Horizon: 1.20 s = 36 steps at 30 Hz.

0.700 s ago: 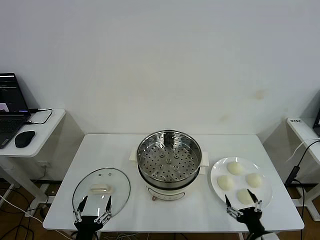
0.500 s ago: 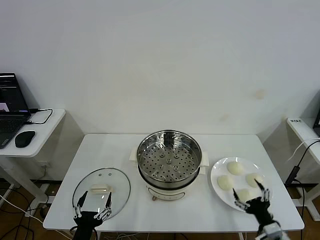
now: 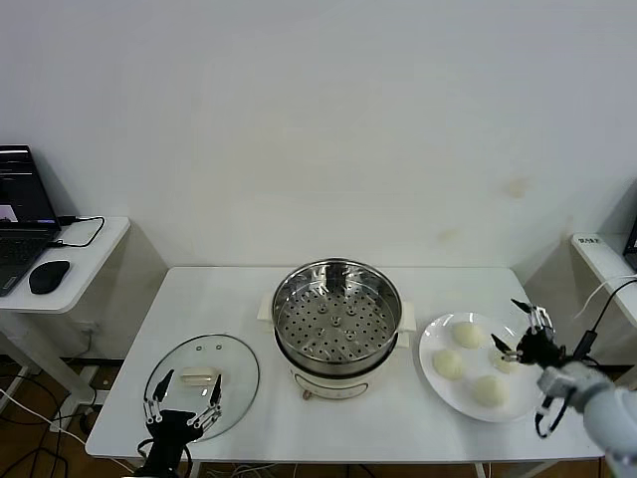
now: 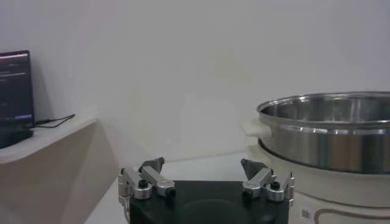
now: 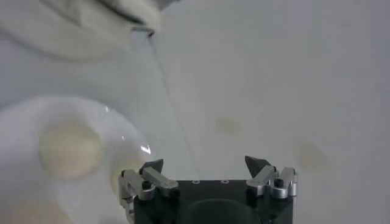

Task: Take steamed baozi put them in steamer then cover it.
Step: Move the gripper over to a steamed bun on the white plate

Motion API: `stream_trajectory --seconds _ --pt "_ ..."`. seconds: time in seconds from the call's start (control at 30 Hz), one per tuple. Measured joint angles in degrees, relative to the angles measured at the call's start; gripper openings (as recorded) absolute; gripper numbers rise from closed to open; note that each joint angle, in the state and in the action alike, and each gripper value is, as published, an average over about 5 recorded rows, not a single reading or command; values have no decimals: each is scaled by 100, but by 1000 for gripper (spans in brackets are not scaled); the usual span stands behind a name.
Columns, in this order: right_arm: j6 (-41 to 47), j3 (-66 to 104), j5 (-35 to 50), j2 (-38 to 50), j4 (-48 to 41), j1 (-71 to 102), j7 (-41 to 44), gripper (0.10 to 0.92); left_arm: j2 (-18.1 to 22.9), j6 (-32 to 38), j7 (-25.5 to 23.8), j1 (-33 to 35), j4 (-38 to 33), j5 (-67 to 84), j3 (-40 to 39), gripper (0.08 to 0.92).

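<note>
Centrally, the white table [image 3: 229, 299] carries the steamer [image 3: 337, 324]. At its eight o'clock lies the cover [image 3: 201, 375], the left gripper [image 3: 183, 400] spread wide and empty over it. At three o'clock, four baozi [image 3: 449, 363] sit on a plate [image 3: 431, 344]; the right gripper [image 3: 525, 334] gapes empty above.

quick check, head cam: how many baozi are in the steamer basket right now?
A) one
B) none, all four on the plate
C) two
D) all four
B: the steamer shows only its bare perforated floor, while all four baozi sit on the white plate to its right; the right gripper hovers open at the plate's far edge, holding nothing.
</note>
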<state>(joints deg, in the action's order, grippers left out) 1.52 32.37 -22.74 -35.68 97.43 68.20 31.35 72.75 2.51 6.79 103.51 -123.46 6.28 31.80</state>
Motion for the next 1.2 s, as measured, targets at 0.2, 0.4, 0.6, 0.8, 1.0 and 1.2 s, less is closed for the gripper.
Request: stream_trajectory --seconds 0.2,0.4,0.6,0.8,1.0,1.2 --pt "15 -1382 360 503 -675 -1373 871 823 -5 -17 1 -24 -5 -54 24 823" --pt "8 -3003 737 685 -1334 -2896 1664 823 -13 -36 8 -41 25 -87 81 823" --pt "-61 -4490 905 573 -2021 -4241 2120 823 -27 -44 6 -50 12 -89 141 823" --pt "-121 -5522 942 257 -2600 -5128 2324 823 -31 -43 3 -49 1 -78 203 823" --pt "-155 -6141 898 -124 -3084 -5612 2414 823 -15 -41 3 -44 -27 -77 251 823" --pt "-147 -6493 781 -435 -3451 -5842 2457 823 -15 -41 -1 -37 -46 -65 307 823"
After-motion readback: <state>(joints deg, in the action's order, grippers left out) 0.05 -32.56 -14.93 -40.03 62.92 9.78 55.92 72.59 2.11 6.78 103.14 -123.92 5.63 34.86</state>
